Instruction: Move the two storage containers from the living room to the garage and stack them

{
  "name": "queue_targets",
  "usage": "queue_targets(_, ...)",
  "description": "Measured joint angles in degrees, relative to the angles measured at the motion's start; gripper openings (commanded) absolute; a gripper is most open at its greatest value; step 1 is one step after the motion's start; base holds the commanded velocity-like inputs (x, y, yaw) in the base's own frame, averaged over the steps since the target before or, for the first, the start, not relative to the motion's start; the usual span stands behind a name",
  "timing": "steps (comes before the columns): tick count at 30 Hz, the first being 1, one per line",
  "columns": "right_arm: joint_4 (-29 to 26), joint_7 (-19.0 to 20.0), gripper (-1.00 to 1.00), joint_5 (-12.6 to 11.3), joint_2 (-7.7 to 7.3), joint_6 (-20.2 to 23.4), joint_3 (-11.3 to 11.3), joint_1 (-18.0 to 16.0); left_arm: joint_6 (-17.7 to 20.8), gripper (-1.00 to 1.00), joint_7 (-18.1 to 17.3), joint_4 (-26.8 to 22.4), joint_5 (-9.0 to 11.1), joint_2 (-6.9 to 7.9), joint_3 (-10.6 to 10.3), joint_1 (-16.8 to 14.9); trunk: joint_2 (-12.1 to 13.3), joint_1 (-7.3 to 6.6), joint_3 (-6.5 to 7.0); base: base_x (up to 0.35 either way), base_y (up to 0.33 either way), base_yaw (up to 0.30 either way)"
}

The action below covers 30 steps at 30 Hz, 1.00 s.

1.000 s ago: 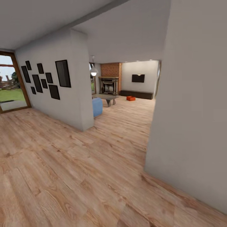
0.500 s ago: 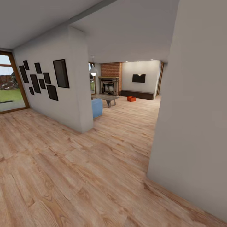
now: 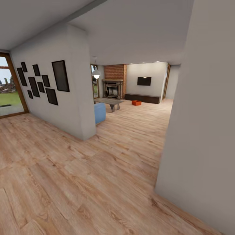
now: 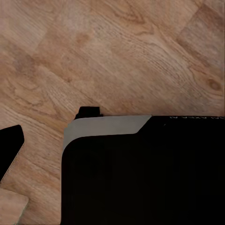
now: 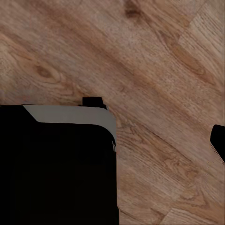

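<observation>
From the head view the robot stands on a light wood plank floor in a passage between a white partition wall hung with dark picture frames and a plain wall at the right. The opening ahead leads into the living room, marked by a brick fireplace, a wall-mounted television and a long low dark cabinet. 1 orange-red storage container sits on the planks just in front of that cabinet, well apart from the robot; whether a 2nd container sits beside or behind it is too small to tell at this range. Both wrist views look down at plank flooring past a dark body panel; the fingers of each arm are not resolved there, so their opening cannot be told. Handling judgement: the container is an open, lidless, thin-walled box, likely light and fairly stiff but prone to flexing at the rim. A 2-arm hold is advised, with 1 set of fingers on each short end wall, pinching over the rim. Smooth walls may slip, so a firm, level grip is advised.
</observation>
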Motion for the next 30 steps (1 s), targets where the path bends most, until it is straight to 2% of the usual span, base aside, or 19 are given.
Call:
queue_targets(25,0.0,0.0,1.0,0.0,-0.01,0.0,0.0,0.0,0.0,1.0,0.0,0.0,0.03,0.0,0.0,0.0,0.0,0.0,0.0,0.322,0.0,0.001)
queue_targets(30,0.0,0.0,1.0,0.0,-0.02,0.01,0.01,-0.01,-0.01,1.0,0.0,-0.02,0.01,0.0,0.0,0.01,0.0,0.0,0.0,0.322,0.0,0.165)
